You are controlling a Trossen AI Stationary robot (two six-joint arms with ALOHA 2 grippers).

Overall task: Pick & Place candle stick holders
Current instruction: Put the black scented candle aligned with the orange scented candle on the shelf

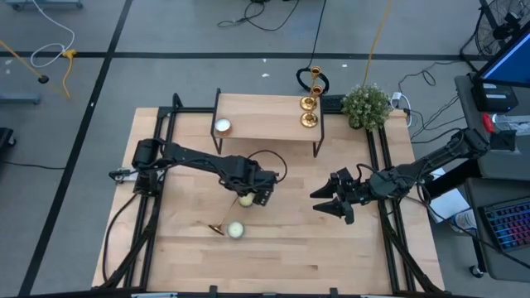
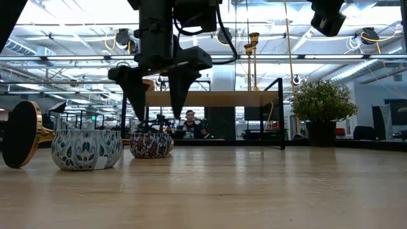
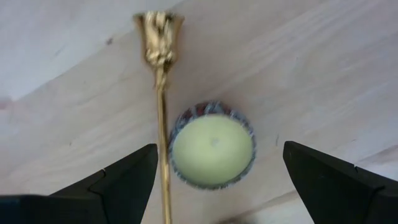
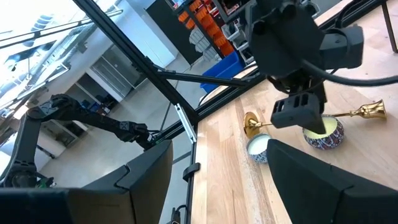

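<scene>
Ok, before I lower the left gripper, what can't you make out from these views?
- Left wrist view: the base of the lying candlestick is cut off by the bottom edge.
- Low view: its stem is hidden behind the near candle tin.
- High view: the left gripper covers part of the second tin.

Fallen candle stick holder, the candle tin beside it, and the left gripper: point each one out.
Fallen candle stick holder (image 3: 163, 118), left wrist view, on its stem.
Candle tin (image 3: 212, 150), left wrist view, on the wax.
Left gripper (image 2: 156, 95), low view, between its open fingertips.
</scene>
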